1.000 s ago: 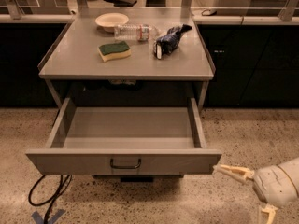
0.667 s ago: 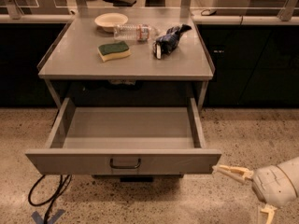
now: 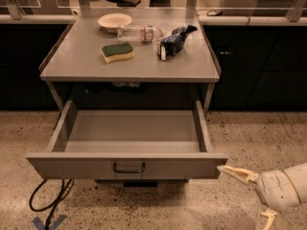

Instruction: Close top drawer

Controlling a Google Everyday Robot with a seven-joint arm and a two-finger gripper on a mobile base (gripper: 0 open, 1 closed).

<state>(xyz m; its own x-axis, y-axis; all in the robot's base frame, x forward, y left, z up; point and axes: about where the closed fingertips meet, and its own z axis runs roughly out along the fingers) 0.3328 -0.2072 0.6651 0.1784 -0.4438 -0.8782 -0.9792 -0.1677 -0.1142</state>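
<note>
In the camera view, a grey metal table with a flat top (image 3: 144,68) is seen. The top drawer (image 3: 127,167), a wide grey metal tray with a tall flat front and a small dark wire pull, is drawn out from under the table's top. Inside it, only the bare grey floor is shown. At the back of the table's top a shallow beige bowl (image 3: 114,21) is set, its pale inside bare. A clear plastic bottle (image 3: 139,32) is laid beside it, with a green-and-yellow sponge (image 3: 117,52) in front and a crumpled dark blue bag (image 3: 173,40) towards the right. The white two-finger gripper (image 3: 247,195) is held low, right of the table, with its fingers spread apart. One is pointed at the drawer front's right end.
</note>
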